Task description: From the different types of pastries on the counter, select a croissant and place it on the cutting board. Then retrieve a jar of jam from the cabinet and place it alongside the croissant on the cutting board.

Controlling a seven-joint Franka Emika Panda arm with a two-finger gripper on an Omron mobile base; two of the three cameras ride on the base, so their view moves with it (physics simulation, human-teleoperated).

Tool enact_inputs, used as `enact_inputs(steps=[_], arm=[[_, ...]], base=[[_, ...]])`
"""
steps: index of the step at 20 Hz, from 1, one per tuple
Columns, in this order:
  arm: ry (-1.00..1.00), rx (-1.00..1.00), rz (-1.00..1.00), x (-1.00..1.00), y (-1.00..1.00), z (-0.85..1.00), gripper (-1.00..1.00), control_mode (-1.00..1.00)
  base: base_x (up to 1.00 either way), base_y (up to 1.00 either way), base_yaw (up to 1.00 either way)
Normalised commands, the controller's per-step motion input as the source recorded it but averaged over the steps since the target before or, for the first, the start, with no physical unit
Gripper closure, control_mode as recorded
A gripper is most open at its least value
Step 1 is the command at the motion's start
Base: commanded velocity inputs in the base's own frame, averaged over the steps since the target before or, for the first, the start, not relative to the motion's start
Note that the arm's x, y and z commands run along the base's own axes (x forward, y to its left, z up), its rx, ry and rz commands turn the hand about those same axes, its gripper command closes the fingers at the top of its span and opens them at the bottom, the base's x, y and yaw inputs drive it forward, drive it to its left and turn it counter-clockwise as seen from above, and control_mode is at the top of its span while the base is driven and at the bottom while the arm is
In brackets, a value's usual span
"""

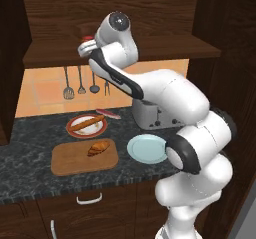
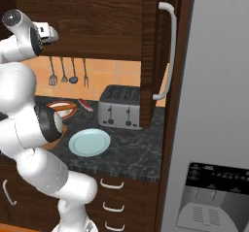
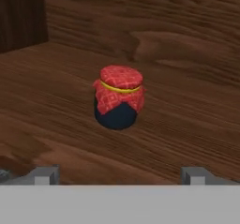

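The cabinet (image 1: 125, 13) towered over the counter (image 1: 30, 133), and the arm reached up to its shelf: the jam step was in hand! Below, the cutting board (image 1: 70, 160) carried the croissant (image 1: 99, 147). Up top, the claw (image 3: 120, 174) stood spread wide, pinching nothing, with the jar of jam (image 3: 118, 103) upright on the shelf ahead, well apart. Next it needed to advance and straddle the jar. The hand view showed the whole jar; the left base view caught just a red sliver.
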Motion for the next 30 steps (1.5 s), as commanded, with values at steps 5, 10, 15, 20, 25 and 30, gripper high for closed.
enact_inputs(steps=[5, 10, 15, 20, 25, 30], arm=[[0.12, 0.0, -0.04, 0.76, 0.49, -0.06, -1.0, -1.0], [0.0, -0.01, -0.08, 0.9, 0.02, 0.3, -1.0, -1.0], [0.0, -0.07, 0.08, 0.06, 0.22, -0.62, -1.0, -1.0], [0.07, -0.16, 0.15, 0.1, 0.56, -0.92, 1.0, -1.0], [0.1, -0.02, 0.11, 0.32, 0.06, -0.59, 1.0, -1.0], [-0.18, 0.0, -0.01, -0.22, 0.0, 0.08, 1.0, -1.0]], base=[[0.0, 0.0, 0.0], [0.0, 0.0, 0.0], [0.0, 0.0, 0.0], [0.0, 0.0, 0.0], [0.0, 0.0, 0.0], [0.0, 0.0, 0.0]])
